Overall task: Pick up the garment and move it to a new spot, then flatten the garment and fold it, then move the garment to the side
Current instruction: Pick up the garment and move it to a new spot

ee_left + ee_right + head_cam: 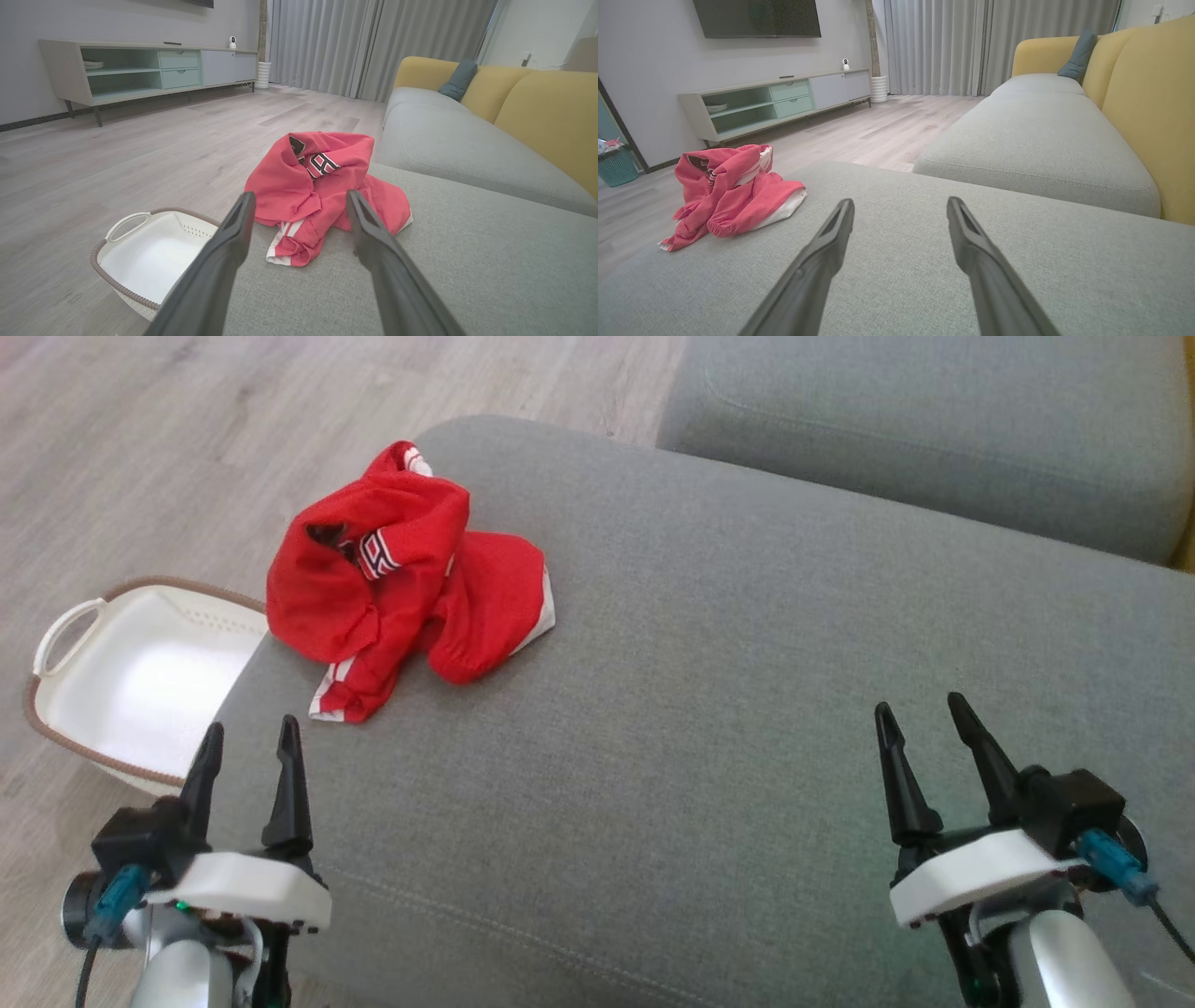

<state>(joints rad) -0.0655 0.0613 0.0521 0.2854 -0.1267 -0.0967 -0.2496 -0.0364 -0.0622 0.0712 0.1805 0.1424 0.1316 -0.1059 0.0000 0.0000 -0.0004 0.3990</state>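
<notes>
Crumpled red garment (317, 602) on grey sofa cushion (747, 709) (white basket (140, 681) beside), both arms' jaws wide, empty

We are looking at a broad grey fabric sofa cushion (709, 709); a crumpled red garment with white trim (485, 588) is lying near its far left corner. A white plastic basket (140, 681) is sitting on the pale wood floor (140, 448) beside it.

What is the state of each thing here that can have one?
garment: crumpled, lying on the sofa cushion, not held
basket: empty, on the floor
left end effector: open, empty
right end effector: open, empty
cabinet drawers: shut
curtains: drawn shut
television: screen dark
</notes>
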